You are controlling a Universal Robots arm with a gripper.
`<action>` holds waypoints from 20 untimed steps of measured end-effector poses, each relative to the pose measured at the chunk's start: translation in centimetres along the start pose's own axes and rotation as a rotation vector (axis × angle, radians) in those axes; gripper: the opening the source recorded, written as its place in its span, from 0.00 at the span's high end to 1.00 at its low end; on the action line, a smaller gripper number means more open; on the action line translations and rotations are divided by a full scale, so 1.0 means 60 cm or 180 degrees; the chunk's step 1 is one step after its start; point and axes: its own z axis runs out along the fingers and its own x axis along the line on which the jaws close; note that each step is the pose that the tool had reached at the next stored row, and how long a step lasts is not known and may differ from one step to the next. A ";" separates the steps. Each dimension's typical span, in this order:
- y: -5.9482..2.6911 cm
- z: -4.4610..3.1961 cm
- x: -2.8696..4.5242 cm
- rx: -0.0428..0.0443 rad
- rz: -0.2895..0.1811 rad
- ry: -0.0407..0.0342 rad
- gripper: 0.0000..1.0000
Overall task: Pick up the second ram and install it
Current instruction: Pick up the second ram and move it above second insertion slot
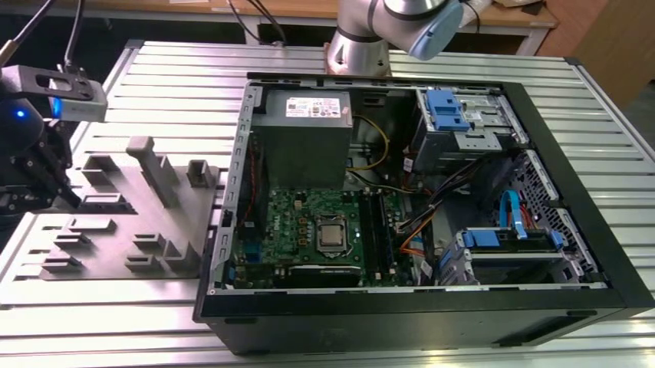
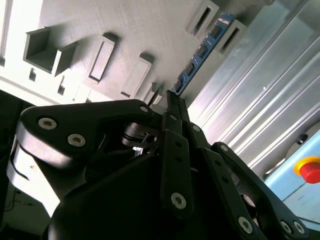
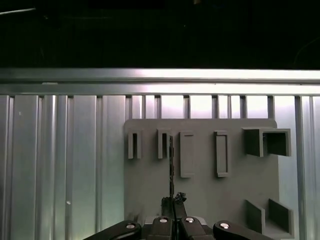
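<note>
End effector: black end effector (image 2: 173, 100), fingers clamped on one end of the stick.
Second ram: slim blue memory stick with black chips (image 2: 202, 50), seen edge-on over the grey plastic tray (image 3: 205, 200).
Tabletop: ribbed metal tabletop (image 3: 60, 160), under the tray.

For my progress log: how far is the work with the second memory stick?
Done: the claw is shut on the second ram, in both wrist views. In hand: the ram is at the grey tray; whether it is lifted clear, I cannot tell. Left: it is not yet in the motherboard.
</note>
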 end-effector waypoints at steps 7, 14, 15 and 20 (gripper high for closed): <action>0.001 -0.020 -0.001 0.0000 -0.0001 -0.0010 0.91; 0.002 -0.044 -0.001 0.0000 -0.0001 -0.0024 0.91; 0.002 -0.047 -0.002 0.0000 -0.0001 -0.0026 0.91; 0.002 -0.064 -0.002 -0.0001 -0.0001 -0.0034 0.91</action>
